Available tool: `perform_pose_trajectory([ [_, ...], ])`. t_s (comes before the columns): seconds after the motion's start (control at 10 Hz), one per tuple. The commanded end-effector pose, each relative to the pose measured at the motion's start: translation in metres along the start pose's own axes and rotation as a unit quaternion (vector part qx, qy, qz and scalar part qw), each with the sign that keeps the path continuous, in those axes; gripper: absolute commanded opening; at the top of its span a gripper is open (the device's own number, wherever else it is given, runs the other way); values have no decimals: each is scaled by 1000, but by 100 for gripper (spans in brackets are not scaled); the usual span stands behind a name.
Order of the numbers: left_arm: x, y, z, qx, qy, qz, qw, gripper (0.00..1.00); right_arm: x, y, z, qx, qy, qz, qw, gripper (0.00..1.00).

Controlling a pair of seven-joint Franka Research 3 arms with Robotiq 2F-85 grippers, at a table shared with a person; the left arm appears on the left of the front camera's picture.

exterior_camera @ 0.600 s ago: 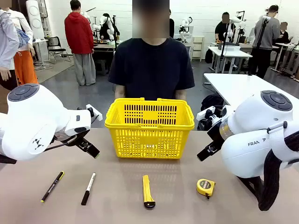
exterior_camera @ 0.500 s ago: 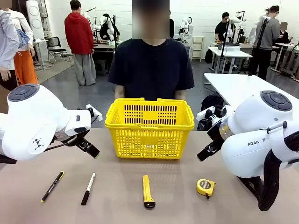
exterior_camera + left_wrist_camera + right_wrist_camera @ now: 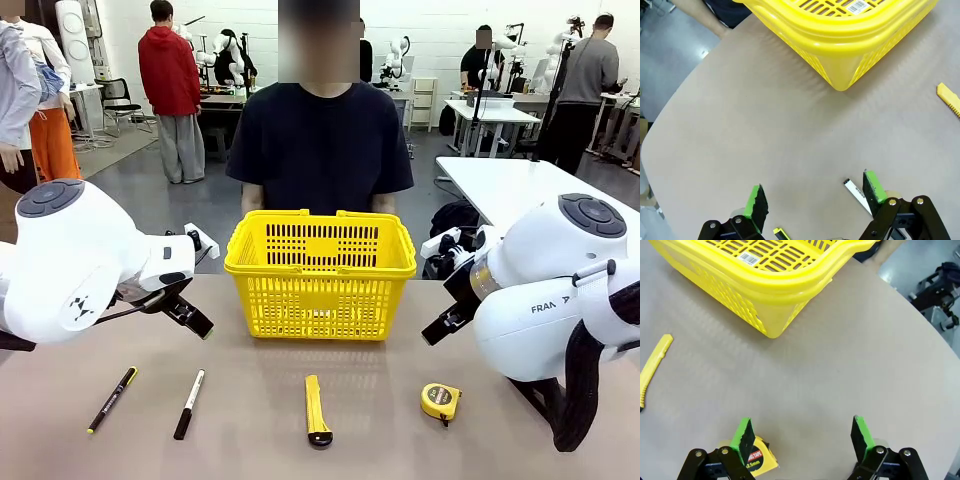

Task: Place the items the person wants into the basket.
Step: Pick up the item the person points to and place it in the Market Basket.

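Note:
The yellow basket (image 3: 320,275) stands at the table's far middle, with the person (image 3: 320,150) in a dark T-shirt right behind it. In front of it lie a yellow-and-black utility knife (image 3: 317,410) and a round yellow tape measure (image 3: 441,402). My left gripper (image 3: 193,319) hovers open to the left of the basket, above the marker tip (image 3: 856,190). My right gripper (image 3: 438,327) hovers open to its right, over the tape measure (image 3: 756,460). The wrist views show the basket corner (image 3: 865,35) (image 3: 765,280) and the knife's end (image 3: 948,97) (image 3: 655,365). Both sets of green pads (image 3: 873,187) (image 3: 860,432) hold nothing.
A black pen with a yellow end (image 3: 112,399) and a black-and-white marker (image 3: 189,403) lie at the front left. The brown table (image 3: 250,440) has bare room between the items. Both bulky white arms flank the basket. Other people and tables are far behind.
Both arms and all items on the table stay put. The person behind the basket has shifted very slightly to the left.

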State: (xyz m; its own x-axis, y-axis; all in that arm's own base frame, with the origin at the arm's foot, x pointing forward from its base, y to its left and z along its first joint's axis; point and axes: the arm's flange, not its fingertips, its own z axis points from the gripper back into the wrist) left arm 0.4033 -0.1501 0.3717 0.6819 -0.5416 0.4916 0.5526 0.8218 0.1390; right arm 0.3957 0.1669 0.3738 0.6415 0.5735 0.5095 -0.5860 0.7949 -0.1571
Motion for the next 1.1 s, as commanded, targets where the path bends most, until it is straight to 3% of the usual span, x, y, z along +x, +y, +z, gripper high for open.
perform_pose_trajectory([
  [0.0,0,0,0,0,0,0,1000,100,0,0,0,0,0,0,1000,100],
  [0.8,0,0,0,0,0,0,1000,100,0,0,0,0,0,0,1000,100],
  [1.0,14,0,86,-5,-37,-32,999,100,1,18,99,-24,-19,26,999,100],
])
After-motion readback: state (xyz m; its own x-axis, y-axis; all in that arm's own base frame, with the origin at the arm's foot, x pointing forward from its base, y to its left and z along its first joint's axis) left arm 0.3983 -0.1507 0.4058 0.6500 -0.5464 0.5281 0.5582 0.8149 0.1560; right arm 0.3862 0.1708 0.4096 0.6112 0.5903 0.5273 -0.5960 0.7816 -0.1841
